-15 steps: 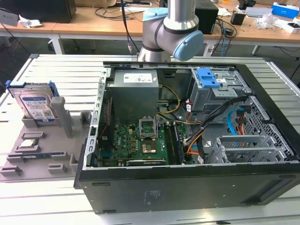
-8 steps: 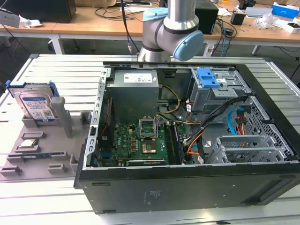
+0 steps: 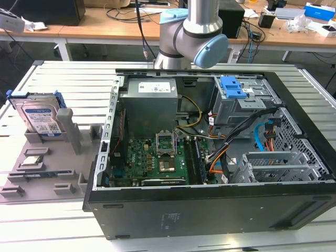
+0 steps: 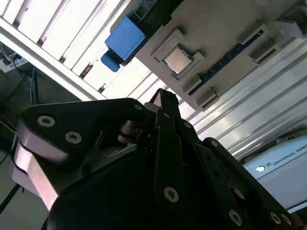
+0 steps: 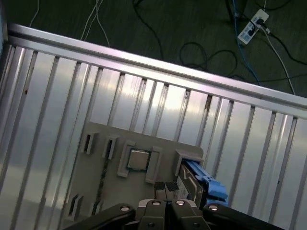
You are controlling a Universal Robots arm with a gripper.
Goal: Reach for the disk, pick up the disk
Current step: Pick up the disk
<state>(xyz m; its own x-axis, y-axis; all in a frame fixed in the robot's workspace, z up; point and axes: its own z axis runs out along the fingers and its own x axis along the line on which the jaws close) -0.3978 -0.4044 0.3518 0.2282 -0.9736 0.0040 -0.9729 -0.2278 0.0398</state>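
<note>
Currently, gripper (image 5: 166, 188) fingers pressed together, gripping nothing, over the grey fixture tray (image 5: 88, 172). Exterior view: open computer case (image 3: 210, 210) nearest; disk (image 3: 39, 118) stands on edge in a tray slot at case's nine o'clock, untouched; arm (image 3: 191, 37) beyond, twelve o'clock.

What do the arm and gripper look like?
The arm is a silver metal tube with grey joint housings and light-blue round caps. The gripper is black, built from jointed link bars fastened by silver screws.
</note>
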